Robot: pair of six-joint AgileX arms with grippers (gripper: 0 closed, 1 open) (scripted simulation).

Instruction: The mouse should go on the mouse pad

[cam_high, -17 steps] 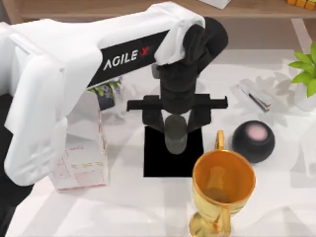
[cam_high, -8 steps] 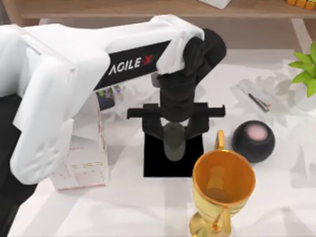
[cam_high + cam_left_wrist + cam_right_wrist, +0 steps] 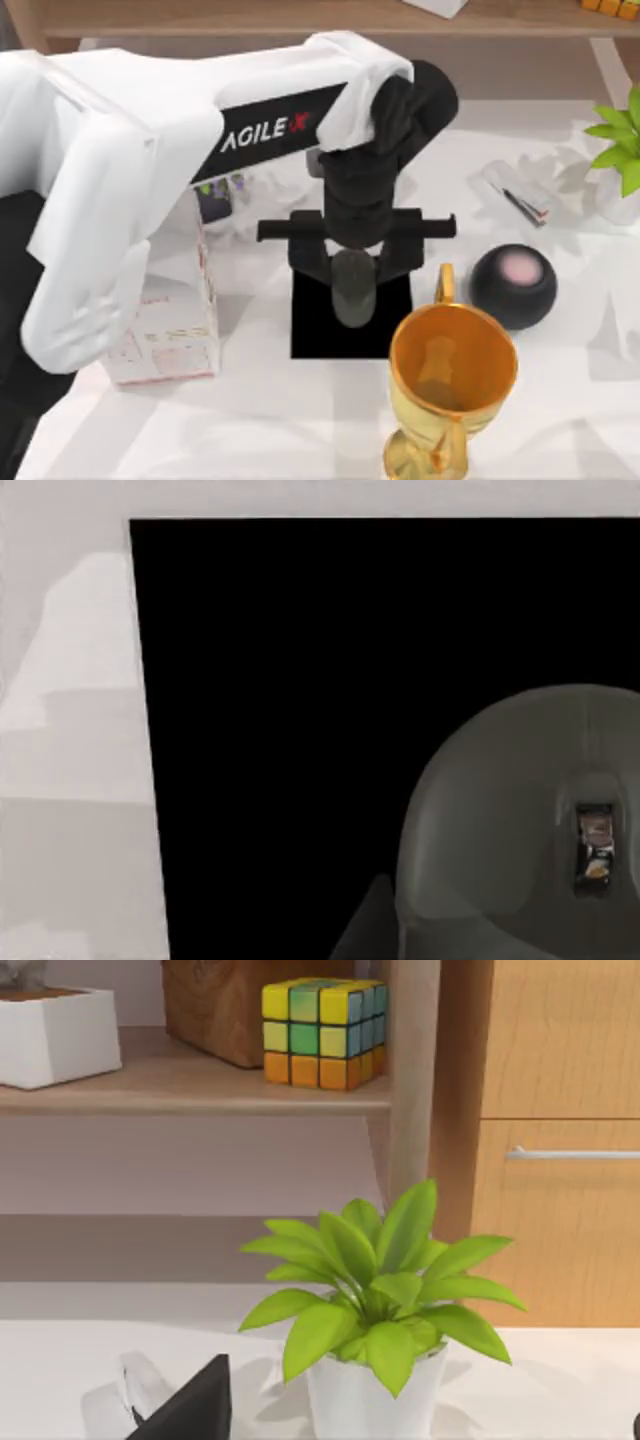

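Placement step in hand, judged near its end: mouse [image 3: 353, 289] held over the mouse pad [image 3: 312, 335], between the two dark fingers of the left hand [image 3: 353, 285]. Fingers closed on the mouse flanks, one at each side, black crossbar of the hand above them. Mouse in the upper middle part of the pad in the top view, its long axis running toward the near edge. In the left wrist view, grey rounded back of the mouse [image 3: 520, 820] against the black mat [image 3: 280, 730], pad edge and pale desk [image 3: 70, 730] off to one side; a dim shape beneath the mouse. Contact with the pad not resolvable from these views: touching or just above, cannot tell. Next move, as a judgement: settle the mouse flat on the mat if any gap is left, spread the fingers, then lift straight up so the mouse is not dragged. Risk noted: gold trophy cup [image 3: 450, 375] just beside the pad's right near corner, black ball with pink top [image 3: 513, 285] beyond it, white carton [image 3: 165, 330] on the left; a vertical retreat avoids all three. Right arm parked off the working area, its camera facing a potted plant [image 3: 375, 1310] and a shelf.
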